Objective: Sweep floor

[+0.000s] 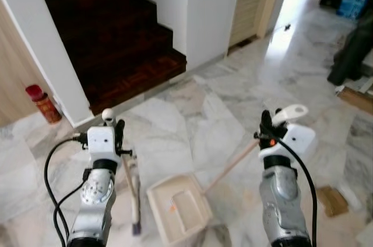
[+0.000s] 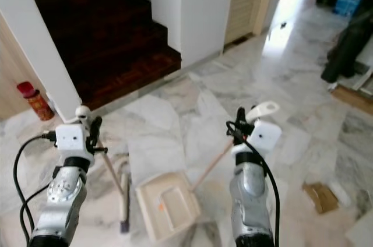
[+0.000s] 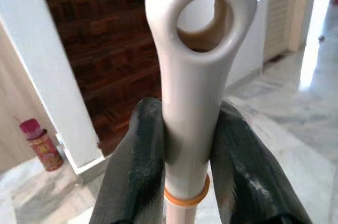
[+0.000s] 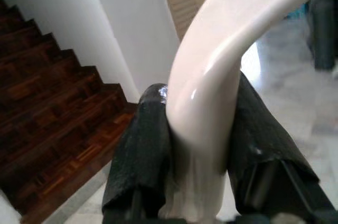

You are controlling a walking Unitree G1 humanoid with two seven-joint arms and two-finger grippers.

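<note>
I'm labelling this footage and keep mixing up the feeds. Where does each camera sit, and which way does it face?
Left eye: on the head, looking forward and down at both arms, broom and dustpan.
Right eye: beside it, same scene.
Left wrist: along the left gripper, shut on the broom handle.
Right wrist: along the right gripper, shut on the dustpan handle.
All show the dark staircase.

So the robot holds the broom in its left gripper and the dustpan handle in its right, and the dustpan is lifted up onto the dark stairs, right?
Not quite. The left gripper does clamp the broom and the right gripper the dustpan handle, but the left eye view shows the dustpan resting on the marble floor between the arms, well short of the stairs.
</note>
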